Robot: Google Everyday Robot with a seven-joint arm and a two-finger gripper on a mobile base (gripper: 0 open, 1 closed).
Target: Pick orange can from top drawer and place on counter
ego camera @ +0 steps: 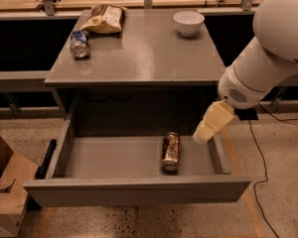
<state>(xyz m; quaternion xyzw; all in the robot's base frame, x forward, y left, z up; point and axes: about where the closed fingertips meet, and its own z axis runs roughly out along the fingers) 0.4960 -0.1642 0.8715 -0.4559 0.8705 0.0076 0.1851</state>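
Note:
The orange can [171,151] lies on its side on the flat bottom of the open top drawer [114,157], right of the middle, its end toward the front panel. The grey counter [144,48] is directly above and behind the drawer. My gripper [202,136], cream-coloured on the end of the white arm [268,58], hangs over the drawer's right side, just right of the can and a little above it. It points down and left and does not touch the can.
On the counter a blue and silver can [79,43] lies at the left, a crumpled snack bag [105,18] at the back left and a white bowl [188,22] at the back right. A cardboard box [5,192] stands on the floor at the left. Wooden benches run behind.

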